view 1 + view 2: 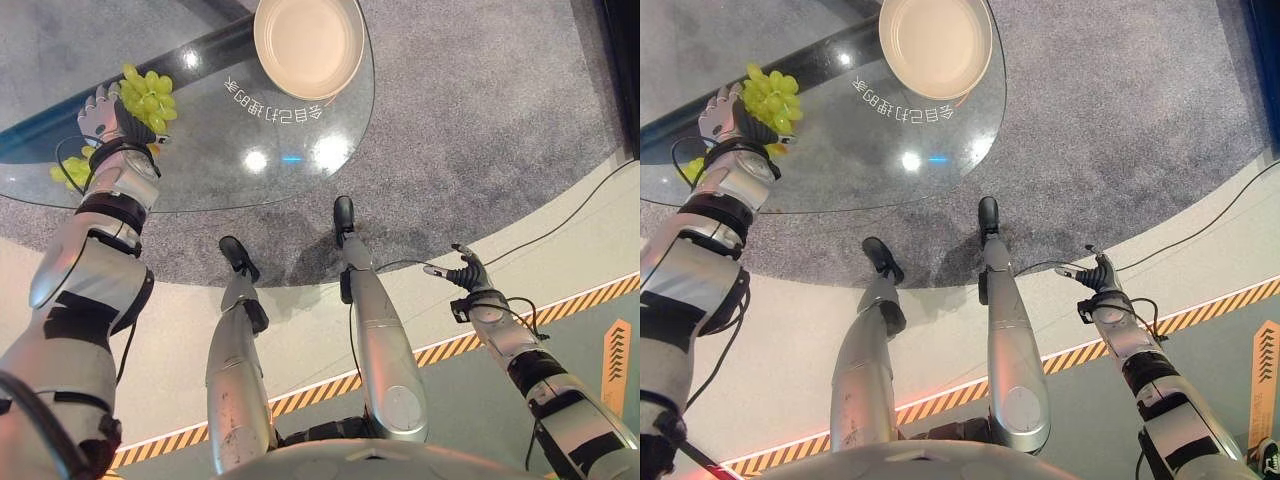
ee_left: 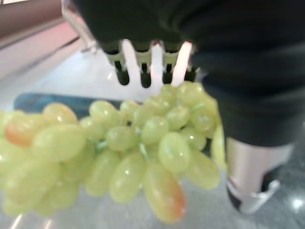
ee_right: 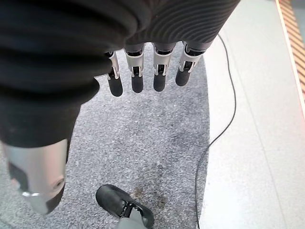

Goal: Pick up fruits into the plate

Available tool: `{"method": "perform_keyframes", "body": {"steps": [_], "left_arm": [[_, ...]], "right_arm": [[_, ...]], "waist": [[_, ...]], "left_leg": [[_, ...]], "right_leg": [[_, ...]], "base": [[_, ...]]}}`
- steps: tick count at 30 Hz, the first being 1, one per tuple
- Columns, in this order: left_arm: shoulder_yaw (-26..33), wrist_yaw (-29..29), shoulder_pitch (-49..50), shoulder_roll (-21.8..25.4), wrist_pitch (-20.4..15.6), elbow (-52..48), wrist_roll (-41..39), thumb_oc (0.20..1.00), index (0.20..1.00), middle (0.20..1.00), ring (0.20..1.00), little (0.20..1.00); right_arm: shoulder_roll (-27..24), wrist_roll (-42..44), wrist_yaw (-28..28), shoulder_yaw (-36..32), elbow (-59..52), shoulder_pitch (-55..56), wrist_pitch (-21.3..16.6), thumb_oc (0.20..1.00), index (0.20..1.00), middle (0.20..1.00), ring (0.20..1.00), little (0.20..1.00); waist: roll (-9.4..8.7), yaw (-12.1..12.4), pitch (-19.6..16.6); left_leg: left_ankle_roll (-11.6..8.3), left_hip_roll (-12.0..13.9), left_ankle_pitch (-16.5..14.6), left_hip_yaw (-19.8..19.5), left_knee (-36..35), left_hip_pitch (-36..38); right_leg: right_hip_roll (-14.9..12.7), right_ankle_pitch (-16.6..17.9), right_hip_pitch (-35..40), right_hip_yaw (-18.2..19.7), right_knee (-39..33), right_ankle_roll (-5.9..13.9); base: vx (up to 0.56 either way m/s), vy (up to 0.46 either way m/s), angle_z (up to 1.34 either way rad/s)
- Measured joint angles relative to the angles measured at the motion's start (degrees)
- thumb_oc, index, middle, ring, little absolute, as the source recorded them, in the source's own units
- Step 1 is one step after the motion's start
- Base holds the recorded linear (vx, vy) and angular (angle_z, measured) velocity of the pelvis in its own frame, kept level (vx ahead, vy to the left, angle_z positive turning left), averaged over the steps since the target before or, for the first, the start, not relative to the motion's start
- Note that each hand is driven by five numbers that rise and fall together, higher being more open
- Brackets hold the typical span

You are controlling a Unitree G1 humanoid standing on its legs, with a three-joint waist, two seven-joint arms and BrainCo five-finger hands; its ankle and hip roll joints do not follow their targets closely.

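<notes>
In the left eye view, a bunch of green grapes (image 1: 147, 97) lies by the open left hand (image 1: 108, 118) on the glass table (image 1: 230, 150), well apart from the empty plate (image 1: 308, 42) at the far edge. A second green cluster (image 1: 72, 172) is seen beside the wrist.

In the left wrist view, fingers (image 2: 143, 71) are open near the bunch.

In the right wrist view, the right hand (image 3: 143, 71) is kept relaxed and empty over carpet (image 3: 143, 143).

Nothing is yet plated; grasping, carrying and release are judged to remain.
</notes>
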Motion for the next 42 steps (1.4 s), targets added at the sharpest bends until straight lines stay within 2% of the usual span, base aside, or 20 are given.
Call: {"method": "perform_keyframes", "body": {"steps": [7,15,20,22,23,24,25,29,37,42], "left_arm": [[0.6,-1.6,-1.2,0.2,2.4,1.5,-0.8,1.000,1.000,1.000,1.000,1.000],[0.8,2.3,-1.9,0.7,2.5,4.0,-0.1,1.000,1.000,1.000,1.000,1.000],[0.7,4.2,-2.4,0.7,3.0,4.6,4.4,1.000,1.000,1.000,1.000,1.000],[0.6,4.7,-2.9,1.1,3.8,4.6,6.0,1.000,1.000,1.000,1.000,1.000],[0.6,4.9,-2.6,1.3,4.3,4.7,7.1,0.787,0.787,0.787,0.787,0.787],[0.6,5.1,-3.0,1.2,4.5,4.8,7.4,0.523,0.523,0.523,0.523,0.523],[0.6,5.3,-2.7,1.0,4.9,4.7,7.6,0.200,0.200,0.200,0.200,0.200],[0.5,6.4,-2.9,0.5,5.1,5.0,9.3,0.200,0.200,0.200,0.200,0.200],[0.5,6.2,-3.0,1.8,5.1,5.0,9.5,0.200,0.200,0.200,0.200,0.200],[0.6,6.3,-0.3,1.9,2.6,5.0,5.0,0.200,0.200,0.200,0.200,0.200]], "right_arm": [[-0.1,-0.2,0.1,0.0,-0.7,-0.1,0.0,1.000,1.000,1.000,1.000,1.000],[-0.7,0.0,1.1,0.1,-0.1,-0.2,-0.2,1.000,1.000,1.000,1.000,1.000],[-0.7,0.5,1.0,0.5,0.2,-0.3,-1.0,1.000,1.000,1.000,1.000,1.000],[-0.8,0.8,1.0,1.4,0.3,-1.0,-1.4,1.000,1.000,1.000,1.000,1.000],[-1.0,1.1,1.0,1.4,0.2,-1.5,-1.8,1.000,1.000,1.000,1.000,1.000],[-1.1,1.1,1.0,1.4,0.2,-1.7,-2.0,1.000,1.000,1.000,1.000,1.000],[-1.4,1.2,1.0,1.7,0.0,-1.9,-2.6,1.000,1.000,1.000,1.000,1.000],[-1.5,2.7,0.9,2.8,-0.6,-2.6,-3.7,1.000,1.000,1.000,1.000,1.000],[-1.5,2.8,0.0,3.0,-4.9,-2.6,-3.8,1.000,1.000,1.000,1.000,1.000],[-1.4,2.7,0.0,3.5,-7.3,-2.6,-2.6,1.000,1.000,1.000,1.000,1.000]], "waist": [[-0.67,-0.4,-0.4],[-2.24,-0.3,-1.5],[-2.96,-0.3,-2.1],[-3.16,-0.2,-2.4],[-3.22,-0.2,-2.5],[-3.33,-0.2,-2.5],[-3.46,-0.2,-2.9],[-4.16,-0.2,-3.8],[-4.17,-0.1,-3.8],[-4.22,-0.3,-3.8]], "left_leg": [[-0.06,0.7,-1.9,-0.1,3.2,-1.6],[-0.33,1.6,-3.2,-0.8,6.6,-4.8],[-0.13,2.1,-3.6,-1.0,8.5,-7.1],[-0.62,2.4,-4.2,-1.4,9.4,-8.2],[-0.60,2.8,-4.7,-1.7,10.5,-8.8],[-0.71,2.8,-4.8,-1.6,10.6,-8.8],[-0.81,3.0,-5.0,-1.7,11.0,-9.2],[-0.69,3.3,-4.9,-2.1,10.9,-10.1],[-0.71,3.2,-4.9,-2.3,10.8,-10.0],[-0.64,3.2,-4.9,-2.2,10.3,-7.6]], "right_leg": [[0.2,0.0,-0.3,0.1,0.0,0.00],[0.7,0.0,-2.3,0.2,0.9,-0.03],[1.1,0.2,-4.2,0.3,1.6,-0.24],[1.4,0.2,-4.9,0.4,1.6,-0.28],[1.7,0.3,-5.0,0.3,1.5,-0.31],[1.7,0.2,-5.0,0.4,1.6,-0.33],[1.8,0.2,-5.2,0.4,1.5,-0.34],[2.2,0.5,-6.0,0.3,1.4,-0.60],[2.2,0.6,-5.8,0.2,1.4,-0.69],[2.2,0.6,-3.6,0.2,1.3,-0.70]], "base": [[0.00,0.000,-0.03],[0.00,-0.004,-0.02],[-0.04,-0.025,-0.03],[0.02,-0.036,-0.07],[-0.09,-0.085,-0.07],[-0.09,-0.091,-0.08],[-0.02,-0.083,-0.04],[-0.01,-0.056,-0.03],[0.00,-0.005,0.00],[0.00,0.000,0.00]]}}
